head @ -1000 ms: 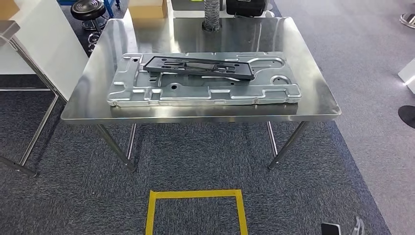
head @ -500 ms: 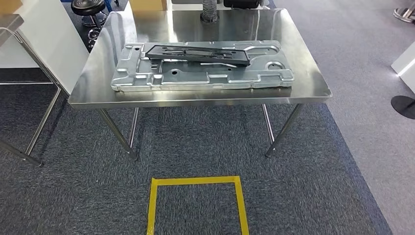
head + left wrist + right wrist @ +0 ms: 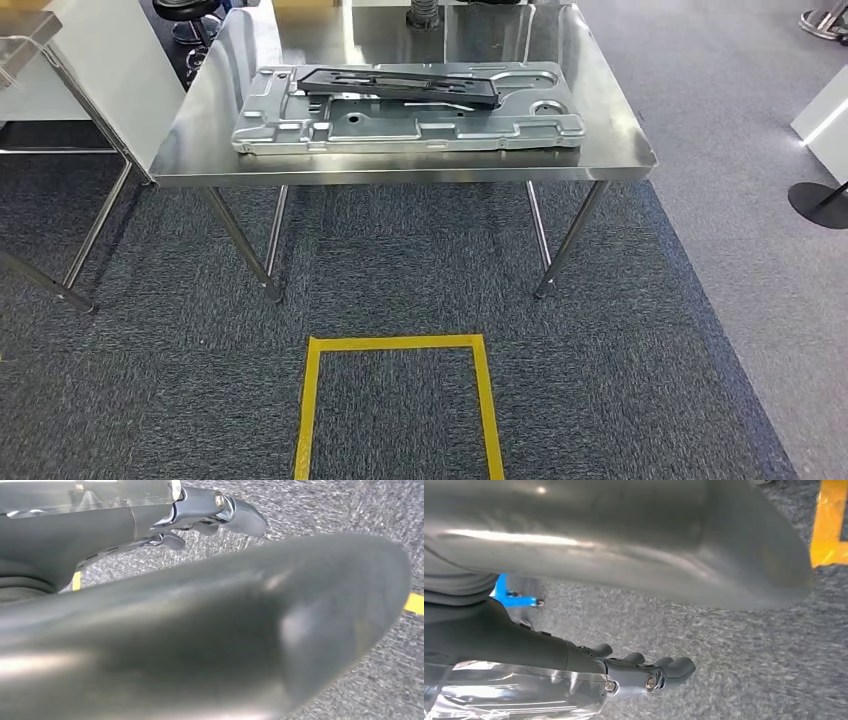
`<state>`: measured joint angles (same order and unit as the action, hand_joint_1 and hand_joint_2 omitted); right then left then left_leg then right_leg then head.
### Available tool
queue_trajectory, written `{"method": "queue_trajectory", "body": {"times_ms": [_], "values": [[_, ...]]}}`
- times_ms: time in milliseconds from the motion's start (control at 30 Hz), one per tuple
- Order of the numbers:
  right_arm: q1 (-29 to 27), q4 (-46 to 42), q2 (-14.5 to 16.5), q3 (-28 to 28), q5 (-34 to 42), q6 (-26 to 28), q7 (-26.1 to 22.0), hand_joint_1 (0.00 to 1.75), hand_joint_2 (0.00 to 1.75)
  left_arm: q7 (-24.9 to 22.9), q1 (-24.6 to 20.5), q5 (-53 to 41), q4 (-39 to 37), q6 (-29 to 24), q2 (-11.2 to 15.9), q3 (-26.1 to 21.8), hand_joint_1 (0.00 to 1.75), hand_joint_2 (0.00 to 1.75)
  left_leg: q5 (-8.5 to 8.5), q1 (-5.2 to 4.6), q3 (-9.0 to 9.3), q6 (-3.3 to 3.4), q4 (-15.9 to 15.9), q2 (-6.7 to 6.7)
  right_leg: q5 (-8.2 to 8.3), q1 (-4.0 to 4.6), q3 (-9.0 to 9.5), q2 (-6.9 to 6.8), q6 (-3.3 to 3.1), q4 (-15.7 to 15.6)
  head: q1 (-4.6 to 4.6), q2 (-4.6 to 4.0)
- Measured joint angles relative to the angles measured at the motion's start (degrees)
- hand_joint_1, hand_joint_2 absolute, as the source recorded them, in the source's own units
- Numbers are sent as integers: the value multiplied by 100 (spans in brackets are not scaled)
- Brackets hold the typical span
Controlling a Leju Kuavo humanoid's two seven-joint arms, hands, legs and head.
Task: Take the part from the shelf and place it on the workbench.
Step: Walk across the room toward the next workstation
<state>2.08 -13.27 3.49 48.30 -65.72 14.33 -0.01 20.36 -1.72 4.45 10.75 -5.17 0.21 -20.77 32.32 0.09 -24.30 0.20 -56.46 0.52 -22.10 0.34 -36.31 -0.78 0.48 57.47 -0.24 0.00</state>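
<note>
Black part (image 3: 400,84) lies flat on the grey metal panel (image 3: 410,125) at the near side of the steel surface (image 3: 400,168). Left robot hand (image 3: 220,515) and right robot hand (image 3: 649,672): fingers loosely spread, holding nothing, over carpet.

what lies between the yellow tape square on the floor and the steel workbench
Only bare blue-grey carpet, as the head view shows: nothing lies between the yellow tape square on the floor and the steel workbench, whose thin metal legs stand on that stretch.
</note>
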Motion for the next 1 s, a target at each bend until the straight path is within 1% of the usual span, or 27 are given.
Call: {"method": "queue_trajectory", "body": {"times_ms": [67, 100, 133, 167, 200, 233, 267, 300, 333, 367, 400, 433, 467, 500, 567, 600, 633, 667, 733, 767, 800, 833, 867, 900, 933, 967, 1000], "values": [[7, 9, -2, -1, 7, -42, -71, 0, 0, -8, -5, -13, 0, -9, -8, 1, 0, 0, -53, -10, -37, 85, 77, 10, 84, -19, -18, -3, 76, -11, -3, 0], [8, 15, -2, -2, 11, -58, -92, 0, 0, -13, -7, -16, 0, -14, -13, 1, 0, 0, -122, -6, -87, 131, 84, 19, 13, -32, -49, 8, 114, 30, -5, 0], [4, 22, -3, -2, 16, -67, -103, 0, 0, -18, -10, -19, 0, -20, -18, 1, 0, 0, -201, 3, -150, 172, 98, 28, -178, -43, -103, 21, 153, 166, 5, 0], [1, 28, -7, -2, 19, -71, -107, 0, 0, -22, -14, -24, 0, -24, -23, 1, 0, 0, -283, 10, -230, 200, 103, 36, -474, -61, -185, 36, 190, 423, 11, -1], [-1, 33, -13, -2, 20, -78, -109, 0, 0, -26, -16, -28, 0, -28, -25, 1, 0, 0, -359, 8, -324, 217, 101, 38, -807, -72, -281, 44, 226, 782, 24, -1], [-2, 34, -21, -2, 28, -99, -108, 0, 0, -30, -15, -32, 0, -33, -26, 0, 0, 0, -432, 5, -421, 222, 97, 38, -1060, -83, -358, 47, 258, 1171, 32, -1], [0, 35, -31, -2, 44, -133, -105, 0, 0, -37, -13, -34, 0, -38, -27, -1, 0, 0, -502, 4, -519, 217, 92, 39, -1172, -94, -391, 48, 283, 1490, 32, -1], [2, 37, -39, -1, 68, -186, -92, 0, 0, -45, -12, -34, 0, -41, -28, -1, 0, 0, -567, 3, -619, 209, 82, 39, -1133, -104, -346, 48, 298, 1657, 31, -1], [3, 39, -46, 1, 99, -245, -70, 0, 0, -56, -13, -34, 0, -43, -31, -2, 0, 0, -626, 4, -715, 197, 70, 40, -986, -114, -201, 48, 302, 1618, 31, -1], [3, 42, -54, 3, 131, -307, -43, 0, 0, -74, -13, -33, 0, -43, -34, -2, 0, 0, -682, 4, -807, 183, 55, 39, -817, -120, 50, 48, 294, 1372, 31, -1], [9, 45, -63, 6, 167, -381, -18, 0, 0, -107, -16, -30, 0, -42, -40, -3, 0, 0, -733, 2, -882, 163, 34, 38, -724, -119, 402, 47, 272, 957, 31, -1], [18, 48, -72, 12, 207, -452, -6, 0, 0, -147, -19, -26, 0, -42, -46, -4, 0, 0, -772, -5, -943, 142, 8, 38, -734, -107, 774, 47, 235, 460, 31, -1], [33, 49, -79, 25, 254, -532, -3, 0, 0, -197, -22, -22, 0, -42, -52, -7, 0, 0, -816, -11, -984, 113, -17, 40, -809, -90, 1063, 44, 184, 47, 28, -1], [46, 51, -86, 45, 305, -606, -6, 0, 0, -242, -26, -18, 0, -42, -56, -10, 0, 0, -857, -14, -1007, 81, -36, 46, -897, -68, 1243, 43, 130, -233, 30, -1], [54, 58, -90, 107, 388, -701, -9, 0, 0, -297, -28, -15, 0, -40, -58, -19, 0, 0, -935, -6, -1029, 12, -45, 56, -924, -45, 1286, 38, 27, -382, 32, 0], [49, 63, -91, 135, 416, -728, -8, 0, 0, -310, -26, -15, 0, -39, -60, -23, 0, 0, -928, 7, -1045, -20, -68, 48, -885, -47, 1269, 27, -15, -393, 36, 0], [45, 68, -91, 160, 438, -749, -7, 0, 0, -322, -21, -15, 0, -38, -63, -27, 0, 0, -837, 16, -1085, -48, -163, 35, -842, -52, 1245, 17, -58, -402, 25, 0], [42, 72, -91, 183, 457, -767, -5, 0, 0, -335, -14, -16, 0, -38, -68, -33, 0, 0, -654, 26, -1167, -71, -382, 20, -795, -57, 1210, 8, -98, -410, 17, 0], [37, 75, -91, 236, 493, -792, -8, 0, 0, -362, -2, -17, 0, -40, -77, -51, 0, 0, -155, 41, -1421, -103, -1119, 3, -725, -46, 1110, 1, -144, -395, -2, 0], [32, 75, -91, 268, 504, -800, -9, 0, 0, -375, 1, -17, 0, -42, -78, -61, 0, 0, 20, 45, -1526, -114, -1476, 3, -697, -39, 1060, 2, -148, -381, -4, 0], [25, 77, -91, 299, 511, -805, -12, 0, 0, -388, 6, -17, 0, -44, -78, -70, 0, 0, 82, 46, -1552, -120, -1674, 3, -677, -35, 1016, 2, -145, -364, -6, -1], [17, 78, -91, 325, 515, -810, -14, 0, 0, -399, 11, -17, 0, -45, -78, -77, 0, 0, 31, 46, -1469, -119, -1654, 3, -665, -34, 979, 3, -138, -342, -7, -1], [11, 80, -91, 342, 517, -813, -16, 0, 0, -407, 15, -17, 0, -46, -78, -81, 0, 0, -104, 46, -1276, -110, -1407, 3, -658, -35, 952, 4, -130, -314, -9, -1], [8, 82, -91, 355, 520, -813, -20, 0, 0, -411, 16, -17, 0, -46, -78, -85, 0, 0, -258, 46, -1012, -90, -1009, 2, -658, -36, 927, 5, -119, -280, -8, -2], [8, 83, -90, 366, 523, -813, -23, 0, 44, -413, 14, -17, 0, -46, -76, -88, 0, 0, -357, 39, -758, -66, -609, 2, -663, -30, 898, 5, -101, -242, -9, -1], [11, 84, -90, 378, 529, -814, -26, 0, 87, -413, 12, -17, 0, -48, -74, -93, 0, 44, -414, 30, -587, -42, -312, 1, -667, -22, 872, 5, -77, -209, -7, -1], [15, 84, -89, 393, 540, -821, -28, 0, 131, -416, 10, -17, 0, -49, -73, -97, 0, 87, -409, 21, -501, -15, -141, 0, -668, -15, 848, 5, -48, -182, -7, -1]]}}
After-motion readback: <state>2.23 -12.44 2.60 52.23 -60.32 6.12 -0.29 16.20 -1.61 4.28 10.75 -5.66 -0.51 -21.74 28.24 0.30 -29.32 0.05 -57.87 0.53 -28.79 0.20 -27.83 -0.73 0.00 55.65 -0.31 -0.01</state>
